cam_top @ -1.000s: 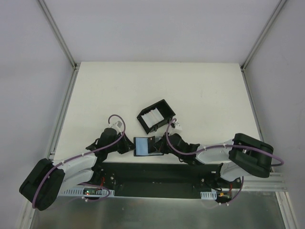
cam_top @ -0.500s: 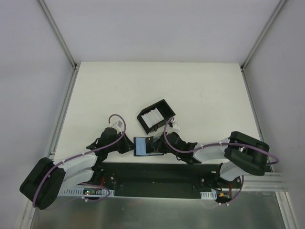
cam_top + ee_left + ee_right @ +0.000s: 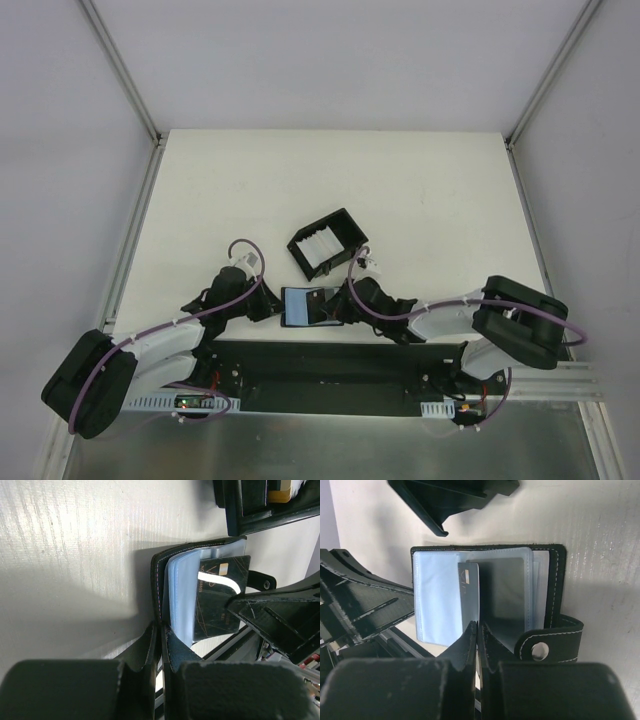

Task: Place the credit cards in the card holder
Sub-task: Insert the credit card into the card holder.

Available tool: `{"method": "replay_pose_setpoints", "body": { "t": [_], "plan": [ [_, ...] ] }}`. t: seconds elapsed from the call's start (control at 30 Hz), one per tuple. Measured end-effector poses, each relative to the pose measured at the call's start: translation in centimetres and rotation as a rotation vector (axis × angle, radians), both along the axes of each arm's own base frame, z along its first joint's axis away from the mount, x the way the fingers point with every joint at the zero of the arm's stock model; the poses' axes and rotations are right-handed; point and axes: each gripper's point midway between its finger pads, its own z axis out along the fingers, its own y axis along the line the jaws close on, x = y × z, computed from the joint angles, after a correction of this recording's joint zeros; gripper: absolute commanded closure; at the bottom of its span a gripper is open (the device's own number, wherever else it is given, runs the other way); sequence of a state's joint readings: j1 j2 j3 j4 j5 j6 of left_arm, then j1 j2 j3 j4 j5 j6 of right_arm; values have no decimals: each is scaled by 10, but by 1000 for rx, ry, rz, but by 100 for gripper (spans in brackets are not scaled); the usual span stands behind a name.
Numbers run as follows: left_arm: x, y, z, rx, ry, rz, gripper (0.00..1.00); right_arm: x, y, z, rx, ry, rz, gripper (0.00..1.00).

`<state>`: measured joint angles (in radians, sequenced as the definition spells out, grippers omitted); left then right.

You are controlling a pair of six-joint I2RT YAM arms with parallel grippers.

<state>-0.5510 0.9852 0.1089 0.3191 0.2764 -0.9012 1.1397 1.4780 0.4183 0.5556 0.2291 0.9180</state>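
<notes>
On the near side of the black walled plastic tray [image 3: 355,236], the small black folding card holder [image 3: 300,308] is clamped at its cover by the left fingers [image 3: 150,642], while a thin rectangular credit card [image 3: 469,595], pinched by the right fingers [image 3: 468,642], is brought further across the bluish sleeves [image 3: 437,595] than a second ago, so insertion seems underway.

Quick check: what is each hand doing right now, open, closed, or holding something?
Left hand: closed, pinching the cover edge of the card holder.
Right hand: closed on a credit card standing at the open card holder.
</notes>
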Motion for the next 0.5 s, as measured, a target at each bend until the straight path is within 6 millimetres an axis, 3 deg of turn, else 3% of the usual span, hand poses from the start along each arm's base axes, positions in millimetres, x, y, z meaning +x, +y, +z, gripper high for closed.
{"method": "replay_pose_setpoints", "body": {
  "t": [0.5],
  "plan": [
    [0, 0, 0, 0, -2, 0, 100, 6, 11, -7, 24, 44, 14, 100]
  ]
}}
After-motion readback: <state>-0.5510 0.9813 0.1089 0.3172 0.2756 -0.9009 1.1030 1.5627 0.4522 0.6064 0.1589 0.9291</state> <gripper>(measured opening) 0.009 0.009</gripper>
